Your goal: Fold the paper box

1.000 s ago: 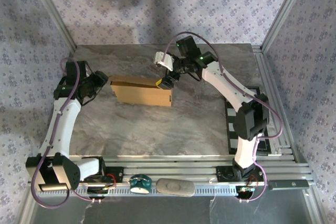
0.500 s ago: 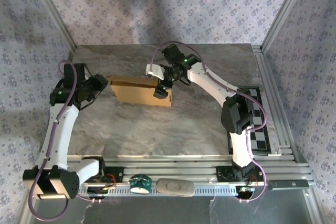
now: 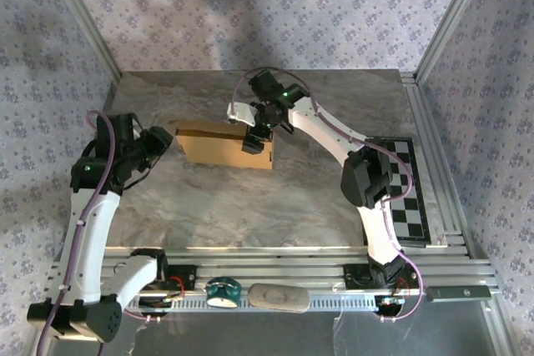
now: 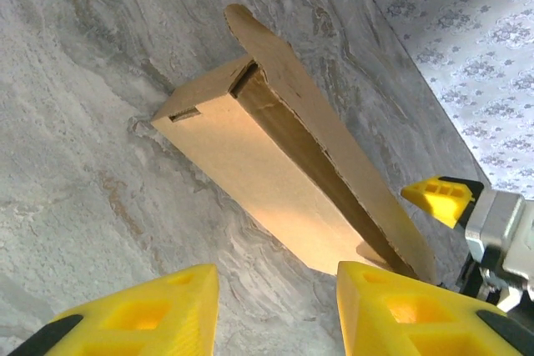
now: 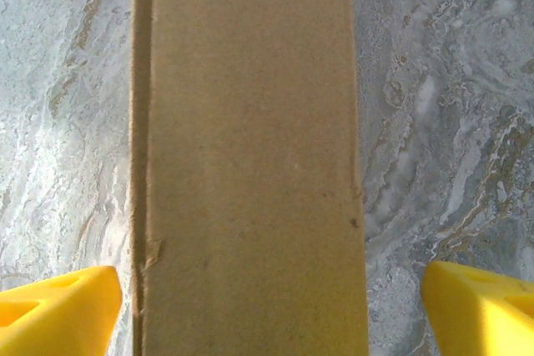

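The paper box [image 3: 221, 146] is a shallow tan cardboard box lying on the marble table [image 3: 275, 206], left of centre. In the left wrist view the paper box [image 4: 250, 164] has its long lid flap slightly ajar, with a dark gap along the far side. My left gripper [image 3: 163, 141] stands open just off the box's left end, touching nothing [image 4: 275, 289]. My right gripper [image 3: 254, 135] hovers over the box's right end, open wide. Its yellow fingers [image 5: 67, 306] straddle the box top [image 5: 250, 164] without touching it.
A black-and-white checkered board [image 3: 400, 198] lies along the table's right edge, partly under the right arm. A teal object [image 3: 223, 291] and a grey oval [image 3: 279, 297] sit on the front rail. Patterned walls close in the back and sides.
My right gripper has come down lower above the box's right end. The left arm's elbow has drifted outward to the left, its gripper staying by the box's left end.
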